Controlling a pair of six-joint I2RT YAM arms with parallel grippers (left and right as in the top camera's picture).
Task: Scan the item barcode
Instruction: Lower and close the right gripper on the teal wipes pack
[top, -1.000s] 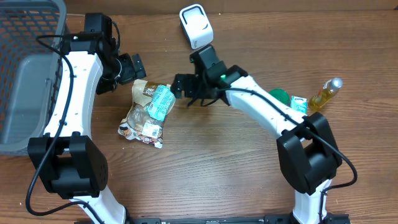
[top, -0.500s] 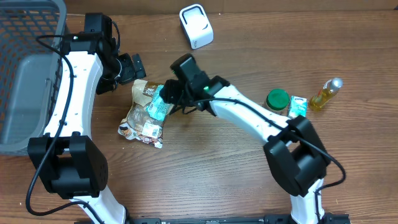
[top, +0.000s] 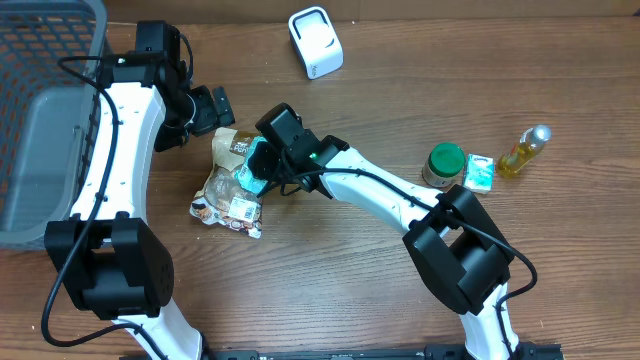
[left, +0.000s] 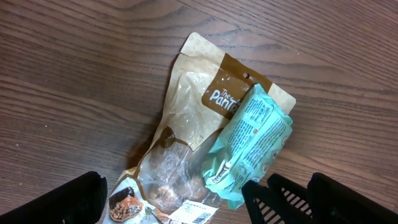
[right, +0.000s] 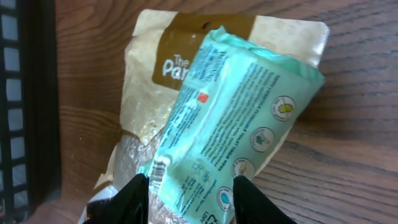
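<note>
Overhead, your right gripper (top: 264, 165) hides part of the teal pack (top: 256, 181) lying on the brown pouch (top: 224, 186) — its wrist view shows jaws straddling the pack, grip unclear — while the left gripper (top: 208, 115) holds its jaws wide apart beside that pouch.

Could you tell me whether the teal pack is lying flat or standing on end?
Lying flat: the teal pack shows its broad printed face in both wrist views, and it rests across the pouch.

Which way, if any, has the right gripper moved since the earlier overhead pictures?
Yes. The right gripper moved left and slightly down the image, away from the white scanner, and now straddles the teal packet on the brown pouch.
</note>
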